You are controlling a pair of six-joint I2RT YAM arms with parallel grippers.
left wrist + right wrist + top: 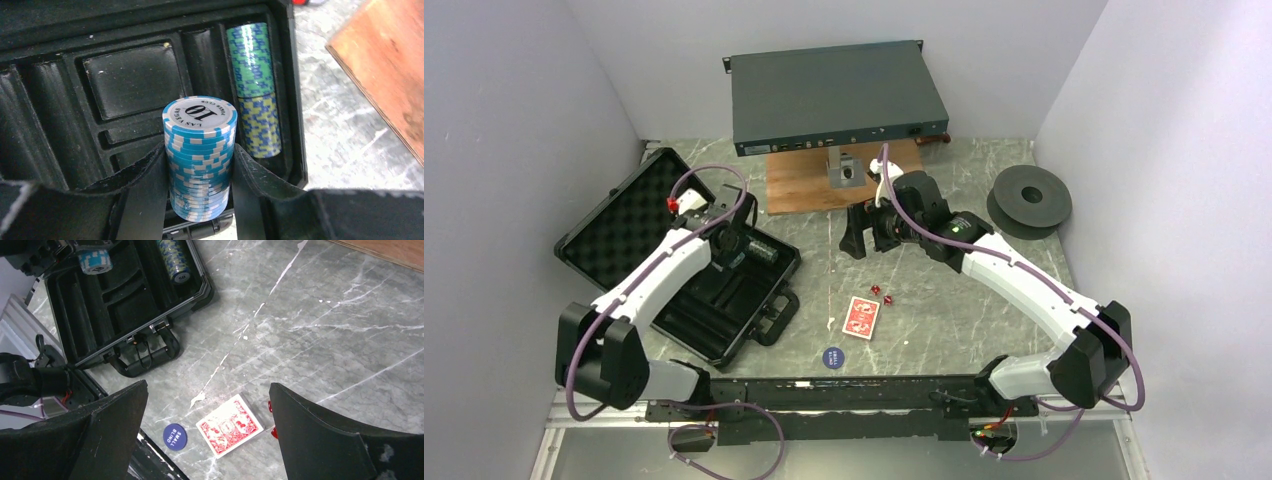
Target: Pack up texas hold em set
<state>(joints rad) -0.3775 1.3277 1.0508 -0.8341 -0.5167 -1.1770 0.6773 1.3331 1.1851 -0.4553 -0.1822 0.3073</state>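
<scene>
**A:** Chip stack first. The left gripper has its jaws clamped on it, one finger along each flank. The teal-and-white column hangs over the tray of the briefcase.

**B:** What makes the set-down go well?

**A:** Alignment, as I judge it. One groove at the tray's right edge already carries a laid row of green, then blue-and-yellow chips. The bare groove just beside it looks the likely home. I'd bring the column down in line with that groove, with an even squeeze so no chip fans out. I'd part the fingers only once the walls cradle it.

**B:** Risk?

**A:** Loose chips. Nothing binds them but the pinch, so a tilt or an early release could spill them across the recesses.

**B:** And the other arm?

**A:** The right gripper has its jaws wide apart with nothing between them. It hangs above the table, looking down on the card deck, the blue disc and the dice just beside the deck.

**B:** The set as a whole?

**A:** The briefcase lies open at the table's left, its egg-crate lid folded back. The black moulded tray is mostly unfilled, and the handle points toward the table's middle. The top chip reads 10. The deck is red-backed and the disc says small blind. Deck, disc and dice all lie outside the case, near its handle side.
</scene>
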